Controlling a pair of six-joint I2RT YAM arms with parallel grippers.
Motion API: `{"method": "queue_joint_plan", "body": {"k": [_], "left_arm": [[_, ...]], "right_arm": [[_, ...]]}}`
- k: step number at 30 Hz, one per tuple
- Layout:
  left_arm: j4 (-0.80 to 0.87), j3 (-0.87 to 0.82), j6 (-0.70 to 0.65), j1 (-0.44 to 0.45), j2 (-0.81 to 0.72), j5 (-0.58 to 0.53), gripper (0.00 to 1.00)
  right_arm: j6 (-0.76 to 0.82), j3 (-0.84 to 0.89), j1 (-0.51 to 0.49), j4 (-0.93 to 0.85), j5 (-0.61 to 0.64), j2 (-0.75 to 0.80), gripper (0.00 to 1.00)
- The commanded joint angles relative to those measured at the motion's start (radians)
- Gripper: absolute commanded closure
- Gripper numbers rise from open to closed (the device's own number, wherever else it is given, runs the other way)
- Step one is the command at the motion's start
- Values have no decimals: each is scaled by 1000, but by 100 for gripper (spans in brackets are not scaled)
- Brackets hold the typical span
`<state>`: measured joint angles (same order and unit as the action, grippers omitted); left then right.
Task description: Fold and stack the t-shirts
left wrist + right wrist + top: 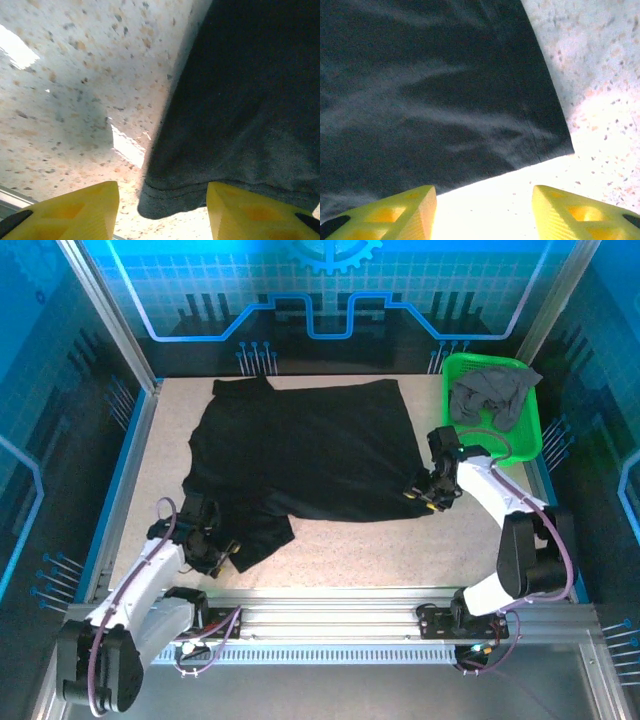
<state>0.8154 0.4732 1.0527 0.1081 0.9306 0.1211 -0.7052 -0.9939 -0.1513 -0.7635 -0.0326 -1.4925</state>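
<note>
Near edge: the left gripper (212,550) sits low over the near-left part of the tabletop (380,550). Its jaws are spread with nothing between them. The hemmed sleeve (225,130) of the black shirt (310,450) lies just ahead of its fingertips.

The right gripper (428,498), toward the right edge, is likewise spread and empty. It faces the shirt's near-right corner (552,142).

Step judged: take hold at both points to begin a fold. Each lower finger should slide under the hem, flat to the surface, so that it pinches a clean edge. Both ends should lift evenly to avoid skew. The sleeve area looks rumpled and may bunch.

Cloth: thin, limp, matte knit with stitched hems and soft ripples; it will likely sag and drag. Tabletop: hard, speckled, slightly glossy.

Far-right corner: the grey shirt (490,395) lies crumpled in a green mesh basket (527,445), not yet folded.
</note>
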Motion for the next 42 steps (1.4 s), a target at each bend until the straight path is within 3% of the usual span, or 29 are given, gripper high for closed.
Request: {"method": "queue_joint_plan", "body": {"k": [1,5,8,11,13,14,19,22,28,38,42], "left_arm": [[-83,-27,66,37,55,47,49],[-169,-63,116,93,134,60,50],[-270,-101,151,120,182,59,58],[-314,-92,152,125,246,37,77],[-284,-65,149,140,241,12,97],[-254,-54,150,148,221,-1,100],[-78,-38,194,157,42,-17,100],[-15,-50,228,158,-48,-5,100],[80,-31,260,157,-135,-25,100],[318,93,318,157,-279,-116,100],[328,94,363,157,-315,-89,100]], "right_arm": [[0,54,6,31,-28,51,45],[-29,129,55,70,-54,72,45],[-36,156,75,86,-60,80,46],[-40,167,84,98,-48,81,46],[-56,174,94,93,-25,82,46],[-66,180,101,93,-19,83,46],[-112,199,118,138,-2,55,47],[-112,184,118,173,-9,9,52],[-95,155,118,184,-1,-85,64],[-47,79,100,181,27,-132,72],[-41,73,71,157,42,-135,86]]}}
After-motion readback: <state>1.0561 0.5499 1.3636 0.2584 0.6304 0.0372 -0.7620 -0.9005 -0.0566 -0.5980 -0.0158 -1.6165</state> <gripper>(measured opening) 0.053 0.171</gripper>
